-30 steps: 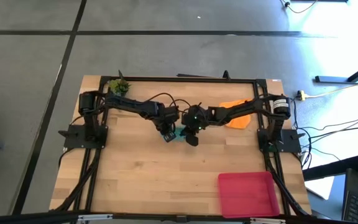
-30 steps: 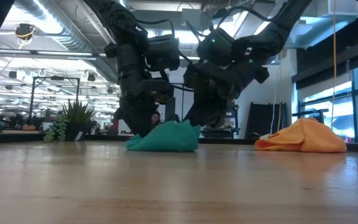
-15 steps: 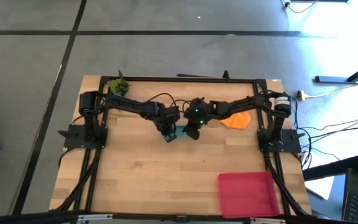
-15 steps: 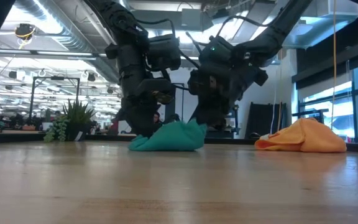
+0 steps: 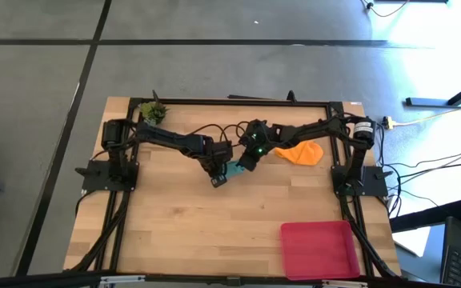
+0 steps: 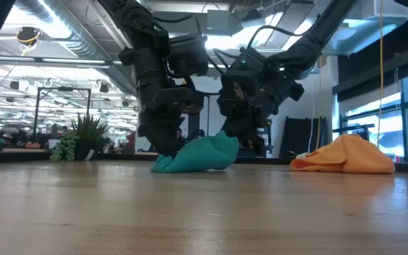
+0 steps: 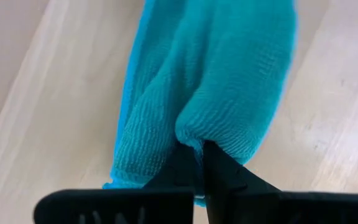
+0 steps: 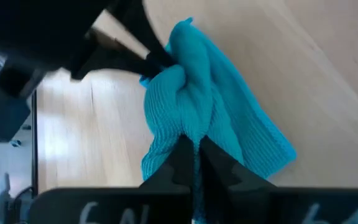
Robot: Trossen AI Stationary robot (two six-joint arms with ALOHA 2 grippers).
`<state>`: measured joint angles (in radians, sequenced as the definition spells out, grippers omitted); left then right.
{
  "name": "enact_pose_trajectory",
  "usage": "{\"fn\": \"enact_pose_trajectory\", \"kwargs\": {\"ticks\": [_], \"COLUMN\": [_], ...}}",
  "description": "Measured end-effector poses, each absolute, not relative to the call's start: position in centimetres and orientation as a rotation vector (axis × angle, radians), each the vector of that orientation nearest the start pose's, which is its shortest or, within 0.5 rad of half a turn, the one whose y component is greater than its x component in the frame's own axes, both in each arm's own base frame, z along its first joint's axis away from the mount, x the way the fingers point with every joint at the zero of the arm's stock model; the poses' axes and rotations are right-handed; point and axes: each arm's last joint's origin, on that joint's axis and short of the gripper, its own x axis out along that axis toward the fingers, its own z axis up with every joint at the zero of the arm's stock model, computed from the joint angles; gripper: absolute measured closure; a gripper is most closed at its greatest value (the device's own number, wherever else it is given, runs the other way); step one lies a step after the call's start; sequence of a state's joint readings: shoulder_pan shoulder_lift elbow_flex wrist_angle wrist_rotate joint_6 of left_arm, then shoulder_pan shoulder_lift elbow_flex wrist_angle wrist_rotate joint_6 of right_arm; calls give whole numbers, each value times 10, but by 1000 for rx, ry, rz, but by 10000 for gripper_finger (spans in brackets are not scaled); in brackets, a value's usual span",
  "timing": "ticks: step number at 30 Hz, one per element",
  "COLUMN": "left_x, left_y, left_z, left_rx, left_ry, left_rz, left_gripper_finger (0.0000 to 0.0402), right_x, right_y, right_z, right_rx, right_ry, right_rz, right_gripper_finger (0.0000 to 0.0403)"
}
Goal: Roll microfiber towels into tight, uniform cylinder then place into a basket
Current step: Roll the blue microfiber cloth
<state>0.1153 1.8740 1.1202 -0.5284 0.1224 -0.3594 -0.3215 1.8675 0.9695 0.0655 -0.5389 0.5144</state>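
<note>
A wooden counter (image 5: 182, 216) is seen from above, with two dark robot arms reaching toward each other near its far middle. Going from left to right: the left tool (image 5: 218, 179) comes in from the left side, the teal microfiber towel (image 5: 234, 169) lies bunched between the two arms, and the right tool (image 5: 242, 165) comes in from the right. Both tools touch the towel, so neither arm is clearly the nearer one.

In the table-level view the teal towel (image 6: 195, 155) is a soft lump resting on the counter, lower at its left end and higher at its right end, with an arm pinching it at each end. Its long axis appears to run roughly across the counter, from one tool toward the other. It is a loose bundle, not yet a tight cylinder.

The left wrist view shows the left tool (image 7: 199, 163) clenched, its fingers pinching a fold of the teal cloth. The right wrist view shows the right tool (image 8: 193, 163) clenched the same way on another fold of that cloth (image 8: 197, 118), with the other arm's dark fingers at the far end.

Farther right, the orange microfiber towel (image 5: 301, 154) lies crumpled and untouched. The red-pink basket (image 5: 318, 249) sits at the near right corner, well apart from both towels, with nothing seen in it.
</note>
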Motion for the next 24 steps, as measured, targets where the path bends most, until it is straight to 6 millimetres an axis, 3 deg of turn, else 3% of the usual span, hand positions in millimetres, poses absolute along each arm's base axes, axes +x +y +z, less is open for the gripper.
{"fn": "enact_pose_trajectory", "kwargs": {"ticks": [8, 16, 24], "left_x": [347, 347, 348], "left_y": [28, 15, 3], "left_z": [139, 139, 139], "left_rx": [-380, -327, -290], "left_ry": [1250, 1263, 1266], "left_rz": [150, 88, 58], "left_gripper_finger": [401, 401, 400], "right_x": [345, 350, 352], "right_y": [-104, -107, -108], "right_z": [132, 113, 113], "right_rx": [893, 899, 871], "right_ry": [799, 799, 770], "right_rz": [-29, -27, -54], "right_gripper_finger": [393, 392, 392]}}
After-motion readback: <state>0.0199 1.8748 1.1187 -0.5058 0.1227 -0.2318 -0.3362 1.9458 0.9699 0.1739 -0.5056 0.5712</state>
